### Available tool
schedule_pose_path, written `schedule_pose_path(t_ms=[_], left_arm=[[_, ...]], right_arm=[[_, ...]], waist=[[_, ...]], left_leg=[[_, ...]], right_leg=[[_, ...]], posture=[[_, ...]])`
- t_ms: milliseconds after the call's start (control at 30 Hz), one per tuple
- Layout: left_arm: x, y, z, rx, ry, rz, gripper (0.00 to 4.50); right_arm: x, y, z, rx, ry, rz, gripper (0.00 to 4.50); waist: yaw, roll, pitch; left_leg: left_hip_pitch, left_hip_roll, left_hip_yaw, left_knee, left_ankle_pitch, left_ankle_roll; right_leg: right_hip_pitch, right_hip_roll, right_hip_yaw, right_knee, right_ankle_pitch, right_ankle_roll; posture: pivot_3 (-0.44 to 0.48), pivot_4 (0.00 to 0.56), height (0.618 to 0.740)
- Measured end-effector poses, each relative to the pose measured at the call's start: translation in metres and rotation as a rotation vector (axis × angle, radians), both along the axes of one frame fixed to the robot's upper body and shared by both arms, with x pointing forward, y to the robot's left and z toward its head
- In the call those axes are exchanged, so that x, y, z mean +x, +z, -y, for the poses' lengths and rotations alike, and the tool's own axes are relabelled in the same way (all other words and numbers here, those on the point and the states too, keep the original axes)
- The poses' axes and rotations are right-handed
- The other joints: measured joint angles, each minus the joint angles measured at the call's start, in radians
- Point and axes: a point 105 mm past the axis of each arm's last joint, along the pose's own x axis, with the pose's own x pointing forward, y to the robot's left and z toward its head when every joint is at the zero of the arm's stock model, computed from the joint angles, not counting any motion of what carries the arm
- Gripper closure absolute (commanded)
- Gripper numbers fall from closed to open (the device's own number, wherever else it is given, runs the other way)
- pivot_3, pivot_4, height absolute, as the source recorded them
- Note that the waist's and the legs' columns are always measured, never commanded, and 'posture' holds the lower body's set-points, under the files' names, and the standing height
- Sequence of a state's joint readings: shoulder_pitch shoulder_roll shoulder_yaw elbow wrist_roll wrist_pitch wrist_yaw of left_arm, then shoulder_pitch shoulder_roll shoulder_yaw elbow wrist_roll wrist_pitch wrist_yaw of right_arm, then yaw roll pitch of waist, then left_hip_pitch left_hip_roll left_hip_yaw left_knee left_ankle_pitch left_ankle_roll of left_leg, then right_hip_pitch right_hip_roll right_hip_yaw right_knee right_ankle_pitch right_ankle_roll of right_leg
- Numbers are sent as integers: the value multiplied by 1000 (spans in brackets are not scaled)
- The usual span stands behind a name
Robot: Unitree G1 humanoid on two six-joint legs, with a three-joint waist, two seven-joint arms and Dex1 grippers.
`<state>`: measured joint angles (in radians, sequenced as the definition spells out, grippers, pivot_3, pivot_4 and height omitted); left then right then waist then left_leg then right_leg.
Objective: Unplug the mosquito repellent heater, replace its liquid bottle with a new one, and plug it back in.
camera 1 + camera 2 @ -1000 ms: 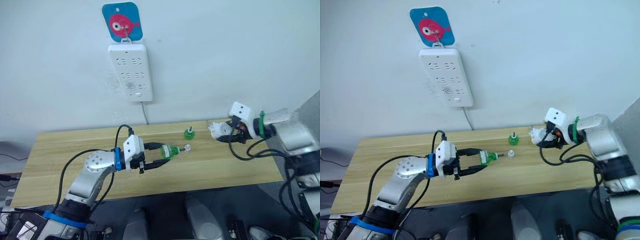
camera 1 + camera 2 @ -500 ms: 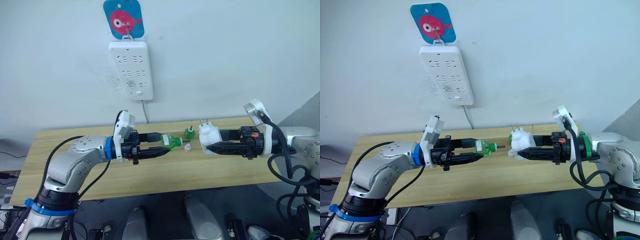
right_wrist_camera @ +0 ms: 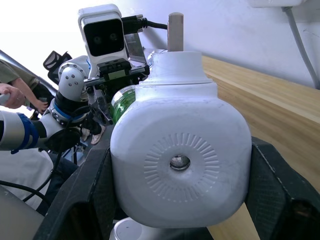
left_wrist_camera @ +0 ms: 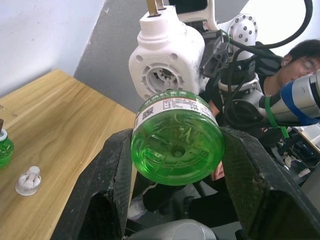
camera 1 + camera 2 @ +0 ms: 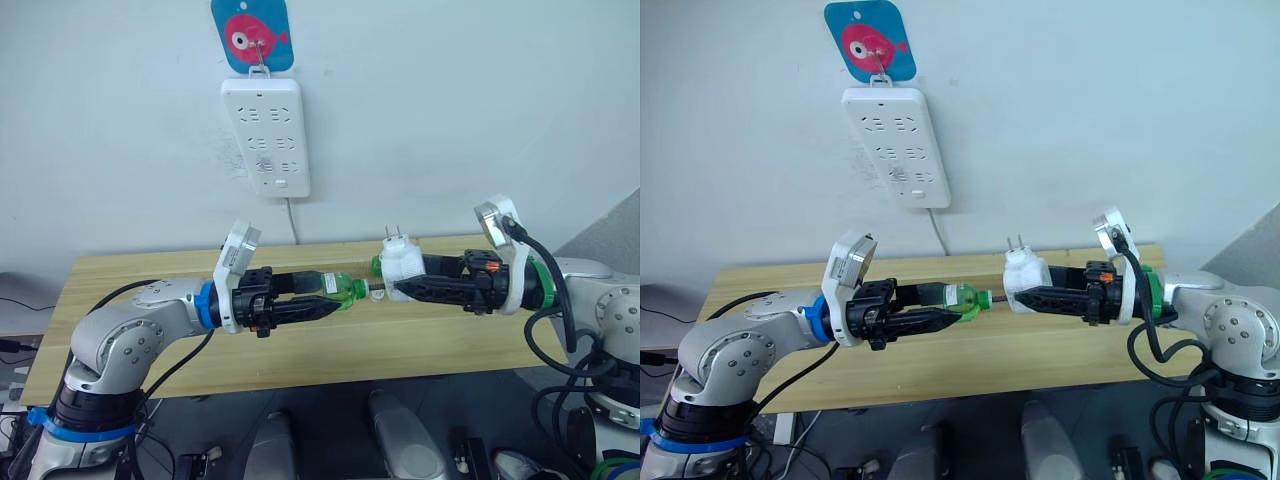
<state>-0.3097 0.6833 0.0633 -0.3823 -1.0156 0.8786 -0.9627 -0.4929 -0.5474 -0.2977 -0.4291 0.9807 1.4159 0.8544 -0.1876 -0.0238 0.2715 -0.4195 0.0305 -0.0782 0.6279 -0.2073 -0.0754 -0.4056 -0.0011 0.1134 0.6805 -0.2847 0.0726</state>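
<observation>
Step now: the new bottle is going into the heater. The heater is unplugged, and the plugging back in is not yet done.
Left claw [image 5: 333, 294]: it pinches the new bottle [image 5: 340, 287] by its sides. The bottle lies sideways in the air, and its thin neck points to 3 o'clock.
Right claw [image 5: 408, 277]: it pinches the mosquito repellent heater [image 5: 403, 265] by its sides. The two metal prongs point up to 12 o'clock.
Where they meet: the heater is at 3 o'clock from the new bottle, above the middle of the table. The neck is right at the heater's round hole. I cannot tell if it is inside yet.
Next move: I think the neck must line up straight with the hole. Then the bottle needs a push and a turn until it sits tight. If it goes in crooked, it could jam or spill.
Old bottle [image 5: 376, 266]: it stands on the table, just at 9 o'clock from the heater.
Cap [image 4: 28, 180]: a small clear cap sits on the wood near the old bottle.
Table [image 5: 150, 275]: long, light wood, flat and bare at both ends.
Wall: plain white. A white power strip [image 5: 265, 135] hangs at 12 o'clock above the table, under a blue card with a pink fish [image 5: 253, 35]. Its cord [image 5: 292, 225] drops behind the table.
Room: a person [image 4: 300, 60] sits off to the side.
</observation>
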Motion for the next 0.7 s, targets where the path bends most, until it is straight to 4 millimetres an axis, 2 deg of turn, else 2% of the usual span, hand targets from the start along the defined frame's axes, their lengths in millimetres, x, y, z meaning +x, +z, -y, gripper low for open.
schedule_pose_path(t_ms=[267, 700], left_arm=[[2, 3, 7, -44, -8, -11, 2206], [1, 2, 12, -72, -9, -58, 2206]], right_arm=[[-5, 2, -2, 7, 26, -17, 1528], [-3, 3, 2, 37, 2, -72, 1528]], waist=[[3, 0, 0], [4, 0, 0]], left_leg=[[0, 0, 0, 0, 0, 0], [-1, 0, 1, 0, 0, 0]], right_leg=[[0, 0, 0, 0, 0, 0], [-1, 0, 1, -1, 0, 0]], posture=[[-212, 267, 740], [-214, 261, 740]])
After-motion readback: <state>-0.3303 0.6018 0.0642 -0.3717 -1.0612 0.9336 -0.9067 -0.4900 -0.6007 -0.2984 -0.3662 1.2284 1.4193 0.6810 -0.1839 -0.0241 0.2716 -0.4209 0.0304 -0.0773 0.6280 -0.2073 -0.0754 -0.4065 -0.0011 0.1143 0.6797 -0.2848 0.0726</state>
